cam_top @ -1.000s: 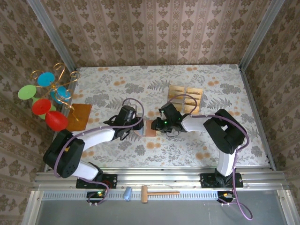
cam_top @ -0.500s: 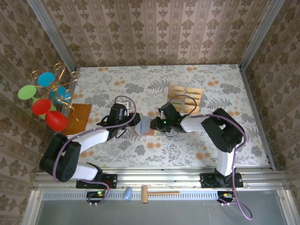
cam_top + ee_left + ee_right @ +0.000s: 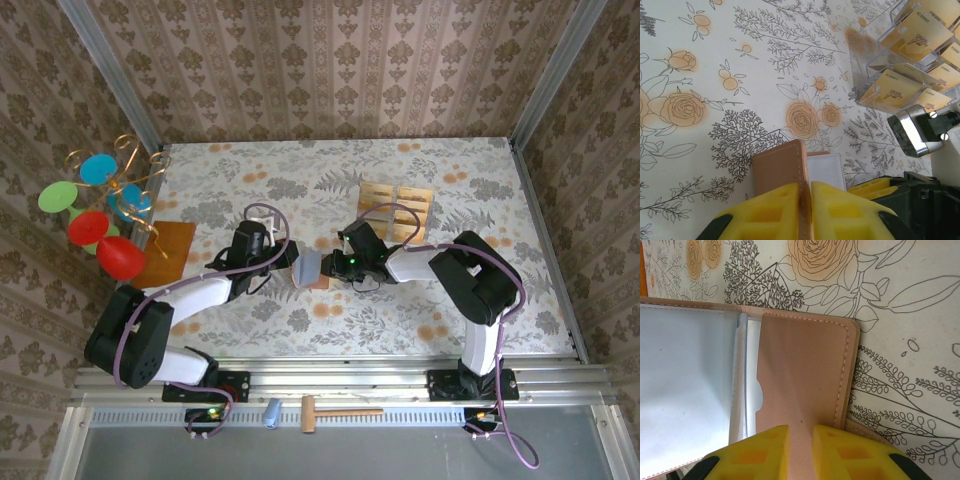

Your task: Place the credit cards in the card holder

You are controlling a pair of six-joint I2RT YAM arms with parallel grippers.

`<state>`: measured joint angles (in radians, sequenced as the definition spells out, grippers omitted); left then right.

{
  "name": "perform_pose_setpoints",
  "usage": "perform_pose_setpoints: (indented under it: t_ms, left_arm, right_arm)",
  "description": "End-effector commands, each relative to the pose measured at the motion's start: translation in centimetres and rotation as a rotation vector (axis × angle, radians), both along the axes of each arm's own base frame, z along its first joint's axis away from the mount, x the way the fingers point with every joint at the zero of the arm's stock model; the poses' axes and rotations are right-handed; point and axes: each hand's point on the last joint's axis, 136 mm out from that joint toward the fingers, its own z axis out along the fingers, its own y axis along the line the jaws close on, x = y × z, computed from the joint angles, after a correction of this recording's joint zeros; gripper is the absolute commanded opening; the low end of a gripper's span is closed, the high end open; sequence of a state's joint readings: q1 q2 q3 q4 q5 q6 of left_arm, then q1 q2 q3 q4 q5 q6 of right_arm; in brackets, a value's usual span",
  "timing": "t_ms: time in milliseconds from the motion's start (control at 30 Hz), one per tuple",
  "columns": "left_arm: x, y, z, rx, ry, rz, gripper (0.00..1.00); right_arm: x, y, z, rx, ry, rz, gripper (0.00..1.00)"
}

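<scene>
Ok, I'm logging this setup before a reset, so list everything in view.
card holder: one, reddish-brown, table centre, open between the grippers
clear rack: one, transparent, far centre-right
credit cards: several, tan-gold, inside that rack
board: one, orange-brown, left side
discs: several, green, blue, red, on a gold wire stand, far left
mallet: one, wooden, near rail
cylinder: one, pale blue, beside the mallet
table: one, floral cloth
left gripper: one, yellow pads, shut on a holder flap
right gripper: one, yellow pads, part open on the other flap
</scene>
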<state>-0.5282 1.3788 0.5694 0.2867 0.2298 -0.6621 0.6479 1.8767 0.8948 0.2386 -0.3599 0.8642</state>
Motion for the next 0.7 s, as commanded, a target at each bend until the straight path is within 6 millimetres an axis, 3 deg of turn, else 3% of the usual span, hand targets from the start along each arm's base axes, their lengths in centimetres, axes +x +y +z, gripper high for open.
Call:
perform_pose_setpoints:
  t_ms: [0, 300, 533, 667]
  left_arm:
    - [0.1, 0.0, 0.0, -0.016, -0.002, -0.002, 0.12]
    - [0.0, 0.4, -1.2, 0.015, 0.015, 0.008, 0.00]
    - [-0.1, 0.8, -2.4, 0.027, 0.028, 0.015, 0.00]
    - [-0.1, 0.4, -1.9, -0.017, 0.017, 0.011, 0.00]
  right_arm:
    - [-2.1, -2.8, -5.3, -0.139, 0.114, -0.036, 0.24]
    - [-2.1, -3.0, -5.5, -0.143, 0.117, -0.038, 0.24]
    - [-2.1, -3.0, -5.7, -0.144, 0.122, -0.038, 0.23]
    - [-2.1, -3.0, -5.8, -0.148, 0.126, -0.037, 0.24]
